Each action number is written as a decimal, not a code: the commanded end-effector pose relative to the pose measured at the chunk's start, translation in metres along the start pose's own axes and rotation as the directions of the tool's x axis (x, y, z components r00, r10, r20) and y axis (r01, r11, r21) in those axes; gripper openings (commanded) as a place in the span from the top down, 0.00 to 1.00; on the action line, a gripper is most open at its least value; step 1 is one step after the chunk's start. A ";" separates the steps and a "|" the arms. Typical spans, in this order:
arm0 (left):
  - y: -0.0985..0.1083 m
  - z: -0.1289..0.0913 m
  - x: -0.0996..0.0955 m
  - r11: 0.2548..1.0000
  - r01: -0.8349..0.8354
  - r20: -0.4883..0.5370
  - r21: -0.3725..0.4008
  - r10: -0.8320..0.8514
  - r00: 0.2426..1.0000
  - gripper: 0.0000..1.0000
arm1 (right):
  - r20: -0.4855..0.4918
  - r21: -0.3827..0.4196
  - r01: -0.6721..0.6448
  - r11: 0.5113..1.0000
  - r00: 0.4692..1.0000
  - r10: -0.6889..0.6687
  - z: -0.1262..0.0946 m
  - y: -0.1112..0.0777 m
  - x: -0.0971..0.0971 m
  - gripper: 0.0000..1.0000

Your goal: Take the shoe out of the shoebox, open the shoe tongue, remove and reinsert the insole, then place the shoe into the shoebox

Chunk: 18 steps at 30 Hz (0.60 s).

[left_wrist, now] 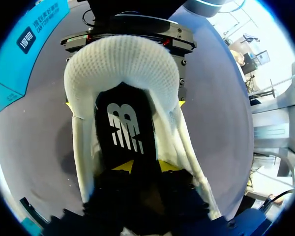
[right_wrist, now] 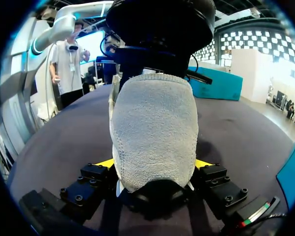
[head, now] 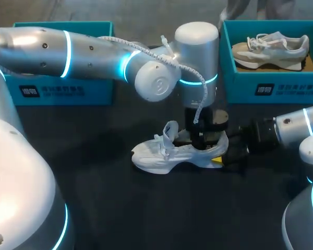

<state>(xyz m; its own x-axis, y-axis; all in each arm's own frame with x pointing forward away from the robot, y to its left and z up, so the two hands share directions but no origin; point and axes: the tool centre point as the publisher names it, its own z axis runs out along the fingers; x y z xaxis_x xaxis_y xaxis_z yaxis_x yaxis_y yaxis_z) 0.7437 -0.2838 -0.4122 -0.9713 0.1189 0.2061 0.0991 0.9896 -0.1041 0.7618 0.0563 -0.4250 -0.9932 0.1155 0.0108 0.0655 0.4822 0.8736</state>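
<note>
A white shoe [head: 161,156] lies on the black table, toe to the left, its laces and tongue pulled up. My left gripper [head: 201,143] reaches straight down into its opening. In the left wrist view the black insole [left_wrist: 123,128] with a white logo lies inside the shoe [left_wrist: 123,64], and my left gripper [left_wrist: 146,167] is closing its yellow tips on the insole's near part. My right gripper [head: 223,155] comes in from the right, shut on the heel. In the right wrist view the shoe's grey heel [right_wrist: 152,128] fills my right gripper [right_wrist: 155,164], a yellow tip on each side.
A teal shoebox [head: 62,88] stands at the back left, partly behind my left arm. A second teal shoebox [head: 271,86] at the back right holds a grey and beige shoe [head: 271,49]. The black table [head: 146,208] stretches toward the front.
</note>
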 end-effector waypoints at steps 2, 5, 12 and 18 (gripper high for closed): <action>0.006 0.033 0.003 1.000 0.010 0.035 0.023 -0.011 0.999 1.00 | 0.002 0.003 -0.002 1.000 1.000 0.002 0.003 0.000 0.001 1.00; 0.009 0.033 0.004 0.999 0.013 0.057 0.029 -0.014 0.998 1.00 | 0.002 0.003 -0.002 1.000 1.000 0.002 0.003 0.000 0.001 1.00; 0.018 0.008 0.005 0.997 0.014 0.112 0.069 -0.022 0.994 1.00 | 0.002 0.003 -0.002 1.000 1.000 0.002 0.003 0.000 0.001 1.00; 0.021 -0.015 0.005 0.995 0.019 0.140 0.097 -0.032 0.990 1.00 | 0.002 0.003 -0.002 1.000 1.000 0.002 0.003 0.000 0.001 1.00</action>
<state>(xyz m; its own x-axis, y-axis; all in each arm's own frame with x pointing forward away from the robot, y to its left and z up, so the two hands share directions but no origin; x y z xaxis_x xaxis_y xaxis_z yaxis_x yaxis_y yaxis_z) 0.7452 -0.2748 -0.4082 -0.9937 0.0756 0.0823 0.0601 0.9824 -0.1767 0.7623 0.0571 -0.4243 -0.9932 0.1159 0.0113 0.0661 0.4816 0.8739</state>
